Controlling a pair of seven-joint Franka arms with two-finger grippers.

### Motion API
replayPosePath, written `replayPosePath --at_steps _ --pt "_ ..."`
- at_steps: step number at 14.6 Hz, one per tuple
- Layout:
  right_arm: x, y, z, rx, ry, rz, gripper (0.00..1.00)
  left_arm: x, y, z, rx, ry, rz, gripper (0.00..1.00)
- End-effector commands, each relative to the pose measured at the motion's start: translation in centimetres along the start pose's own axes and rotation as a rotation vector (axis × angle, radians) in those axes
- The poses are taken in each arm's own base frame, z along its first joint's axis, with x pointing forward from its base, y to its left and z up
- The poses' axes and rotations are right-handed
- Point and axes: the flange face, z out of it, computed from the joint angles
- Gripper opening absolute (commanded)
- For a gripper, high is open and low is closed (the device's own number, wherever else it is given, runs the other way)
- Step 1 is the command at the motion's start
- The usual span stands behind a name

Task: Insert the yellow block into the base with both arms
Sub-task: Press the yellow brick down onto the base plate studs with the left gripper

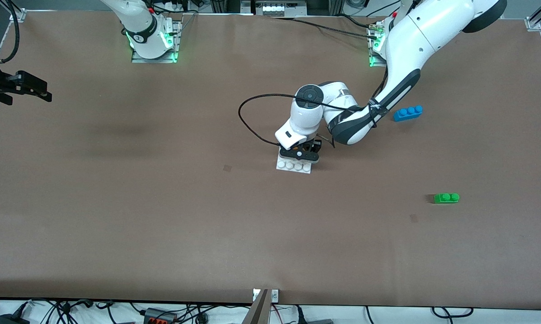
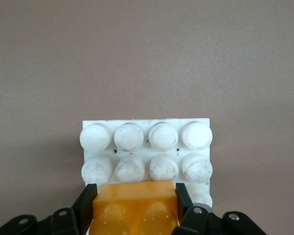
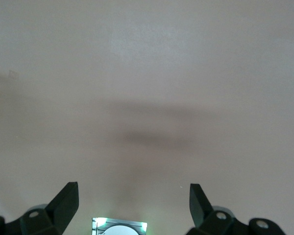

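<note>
The white studded base [image 1: 293, 166] lies at the middle of the table. My left gripper [image 1: 303, 154] is down on it, on the side farther from the front camera, and hides the yellow block in the front view. In the left wrist view the left gripper [image 2: 135, 191] is shut on the yellow block [image 2: 134, 205], one black finger on each end. The block sits against the base [image 2: 147, 124], with two rows of white studs bare beside it. My right gripper [image 1: 43, 92] waits in the air over the right arm's end of the table. It [image 3: 133, 190] is open, with nothing between its fingers.
A blue three-stud brick [image 1: 408, 113] lies toward the left arm's end of the table, beside the left arm's elbow. A green two-stud brick [image 1: 446, 197] lies nearer the front camera. A black cable [image 1: 248, 121] loops out from the left wrist.
</note>
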Motion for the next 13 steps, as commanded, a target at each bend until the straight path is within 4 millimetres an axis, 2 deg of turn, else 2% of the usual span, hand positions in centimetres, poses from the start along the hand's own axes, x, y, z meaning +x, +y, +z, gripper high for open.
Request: replayPosePath --at_steps 1,10,13 --pt "-0.1 0.0 -0.4 0.013 0.0 0.003 1.0 0.0 -0.1 0.4 0.003 0.015 0.0 0.38" --pt "-0.2 0.1 -0.4 0.013 0.0 0.005 1.0 -0.4 -0.2 1.6 0.004 0.031 0.006 0.38" --pt "-0.2 0.1 -0.4 0.013 0.0 0.005 1.0 -0.4 -0.1 1.8 -0.002 0.04 -0.043 0.38"
